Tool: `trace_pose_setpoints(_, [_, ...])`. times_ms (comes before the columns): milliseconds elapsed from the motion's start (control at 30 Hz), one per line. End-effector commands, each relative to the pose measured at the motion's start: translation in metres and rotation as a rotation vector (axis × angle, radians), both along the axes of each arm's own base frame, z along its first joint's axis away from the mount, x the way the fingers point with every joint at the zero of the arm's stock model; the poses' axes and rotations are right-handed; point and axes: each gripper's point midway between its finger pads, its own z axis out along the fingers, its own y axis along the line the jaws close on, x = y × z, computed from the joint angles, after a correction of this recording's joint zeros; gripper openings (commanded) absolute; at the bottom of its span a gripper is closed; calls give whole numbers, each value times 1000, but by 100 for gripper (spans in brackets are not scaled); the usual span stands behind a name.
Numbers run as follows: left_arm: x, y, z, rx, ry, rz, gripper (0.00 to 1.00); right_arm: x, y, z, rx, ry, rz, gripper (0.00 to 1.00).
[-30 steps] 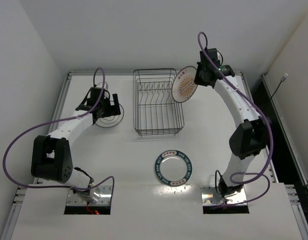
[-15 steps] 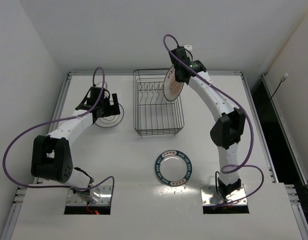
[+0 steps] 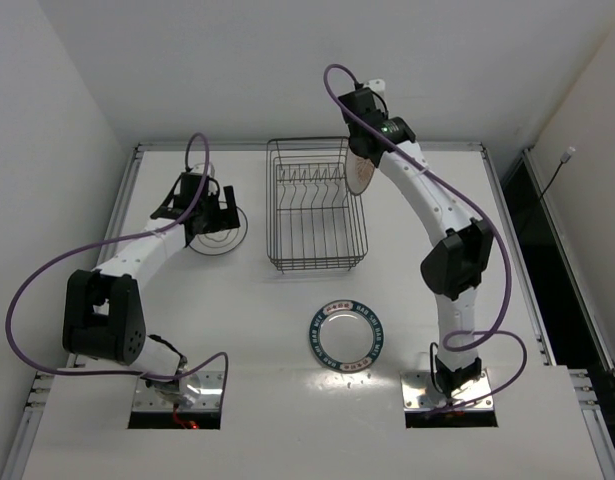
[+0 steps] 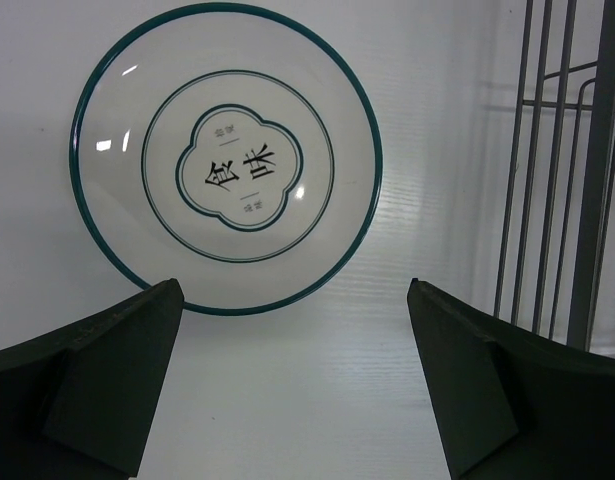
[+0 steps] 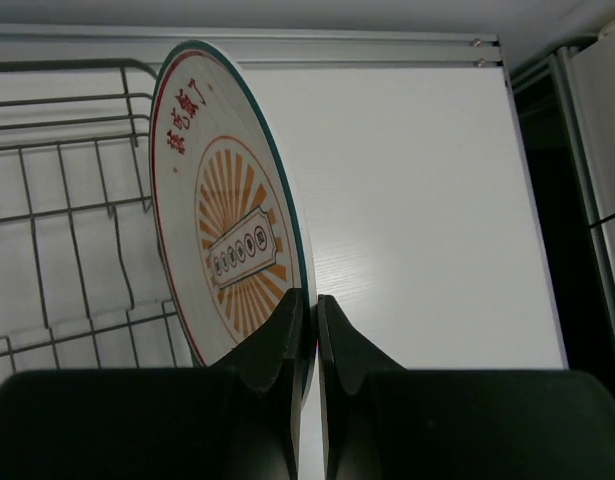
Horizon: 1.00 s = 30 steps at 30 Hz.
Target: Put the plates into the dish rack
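Orange plate (image 5: 227, 260) upright in right gripper (image 5: 311, 302)

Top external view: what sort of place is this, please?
Most likely a robot lab cell, not a kitchen: a white table enclosed by plain walls, two arms bolted at its near edge, the right hand gripping a plate at a dish rack.

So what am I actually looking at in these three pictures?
Two robot arms bolted to a white table. One picture looks down from above; the others come from cameras on each wrist. The left end effector, a two-fingered pincer, hangs open by a ringed plate. The right end effector pinches an orange-centred plate upright by the right side of the wire dish rack. A blue-rimmed plate lies flat nearer the arms' bases.
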Motion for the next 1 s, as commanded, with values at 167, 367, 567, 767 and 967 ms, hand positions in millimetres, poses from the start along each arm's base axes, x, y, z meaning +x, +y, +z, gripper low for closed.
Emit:
trace_pose_setpoints(167, [13,3,11,1,-36,21,94,-6,-4,50,-62,-141,-21,0])
trace_pose_setpoints(367, [11,3,9,2,-27,21,94,3,9,27,-81,-92,2,0])
trace_pose_setpoints(567, [11,3,9,2,-27,21,94,6,31,13,-75,-77,38,0])
trace_pose_setpoints(767, [11,3,9,2,-27,21,94,8,45,-22,-113,1,58,0])
trace_pose_setpoints(967, [14,3,13,1,-36,21,94,3,54,-42,-74,65,95,5])
